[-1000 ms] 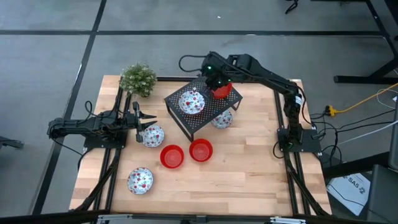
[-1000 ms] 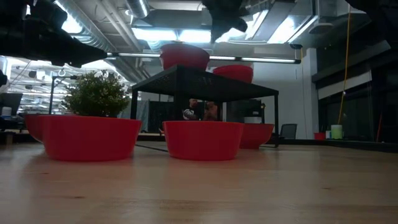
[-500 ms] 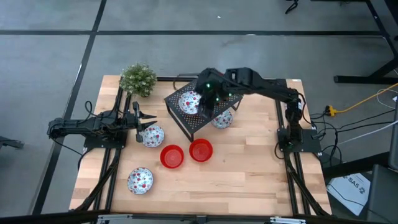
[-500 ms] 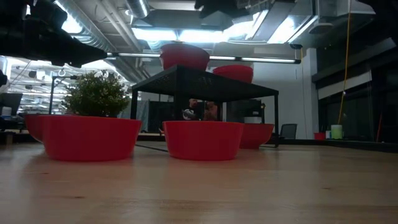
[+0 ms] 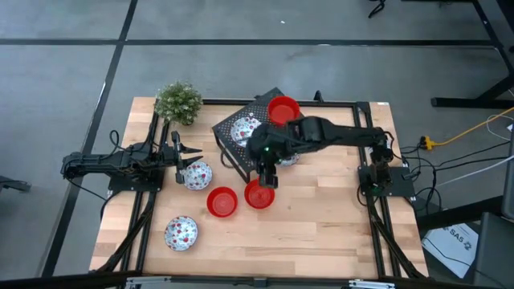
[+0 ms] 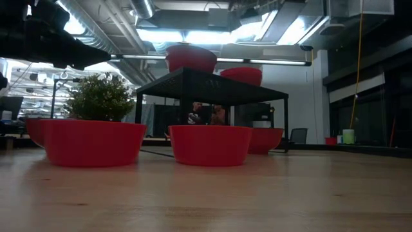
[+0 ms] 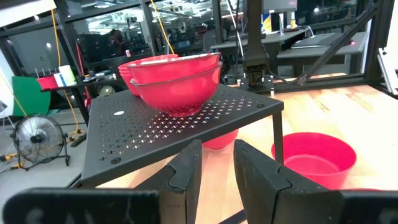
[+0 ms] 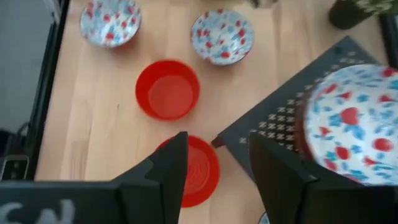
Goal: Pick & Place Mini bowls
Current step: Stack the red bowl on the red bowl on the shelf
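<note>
No brand, label or writing can be read on the bowls or the rack. The right claw (image 5: 266,178) is seen above the wooden surface (image 5: 321,217), its fingers spread apart and holding nothing, poised over a plain red bowl (image 5: 259,193) just in front of the black perforated rack (image 5: 241,152). A second red bowl (image 5: 222,201) lies just beside the first. On the rack, a red bowl (image 5: 283,110) and a speckled white bowl (image 5: 243,129) are set; another speckled bowl (image 5: 289,156) is partly hidden beneath it. The left claw (image 5: 178,156) is held partly open and empty beside a speckled bowl (image 5: 197,174). One more speckled bowl (image 5: 181,233) lies near the front edge. A green plant (image 5: 178,102) stands at the far left corner.
</note>
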`<state>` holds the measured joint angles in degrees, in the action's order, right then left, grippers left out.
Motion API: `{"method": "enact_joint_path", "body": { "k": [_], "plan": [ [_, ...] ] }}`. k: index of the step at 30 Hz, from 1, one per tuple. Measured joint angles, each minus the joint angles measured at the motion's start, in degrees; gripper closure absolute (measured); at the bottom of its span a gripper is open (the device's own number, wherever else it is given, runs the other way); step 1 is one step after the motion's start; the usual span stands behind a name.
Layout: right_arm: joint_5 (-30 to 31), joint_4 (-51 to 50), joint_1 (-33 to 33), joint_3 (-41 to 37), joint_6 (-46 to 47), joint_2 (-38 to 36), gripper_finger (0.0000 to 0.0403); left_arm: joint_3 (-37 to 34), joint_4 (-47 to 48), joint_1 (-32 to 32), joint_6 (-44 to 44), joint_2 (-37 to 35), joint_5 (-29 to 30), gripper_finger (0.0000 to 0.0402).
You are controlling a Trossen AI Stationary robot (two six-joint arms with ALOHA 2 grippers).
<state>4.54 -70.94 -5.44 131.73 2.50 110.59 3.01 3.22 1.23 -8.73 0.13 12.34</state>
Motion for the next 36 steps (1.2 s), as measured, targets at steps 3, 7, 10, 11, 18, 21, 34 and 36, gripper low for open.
{"method": "enact_joint_path", "body": {
  "k": [3, 7, 10, 11, 18, 21, 34, 36],
  "plan": [
    [0.4, -0.1, -1.5, -2.1, -0.9, 0.0, 0.0235, 0.0, 0.0, 0.0, 0.0, 0.0, 0.0, 0.0313],
    [0.6, 0.7, -4.1, -5.9, -1.4, 0.0, 0.0236, 0.0, 0.0, 0.0, 0.0, 0.0, 0.0, 0.0313],
    [0.5, 1.0, -6.3, -9.1, -0.4, 0.0, 0.0238, 0.0, 0.0, 0.0, 0.0, 0.0, 0.0, 0.0313],
    [0.4, 1.7, -7.0, -10.5, 0.2, 0.0, 0.0238, 0.0, 0.0, 0.0, 0.0, 0.0, 0.0, 0.0313],
    [1.0, 9.6, -12.9, -21.8, 1.4, 0.0, 0.0238, 0.0, 0.0, 0.0, 0.0, 0.0, 0.0, 0.0313],
    [2.8, 14.5, -15.0, -26.9, 0.8, 0.0, 0.0238, 0.0, 0.0, 0.0, 0.0, 0.0, 0.0, 0.0313],
    [4.9, 33.9, -17.2, -45.1, 1.9, 0.0, 0.0238, 0.0, 0.0, 0.0, 0.0, 0.0, 0.0, 0.0313],
    [5.0, 36.5, -17.2, -47.6, 1.8, 0.0, 0.0238, 0.0, 0.0, 0.0, 0.0, 0.0, 0.0, 0.0313]
  ]
}}
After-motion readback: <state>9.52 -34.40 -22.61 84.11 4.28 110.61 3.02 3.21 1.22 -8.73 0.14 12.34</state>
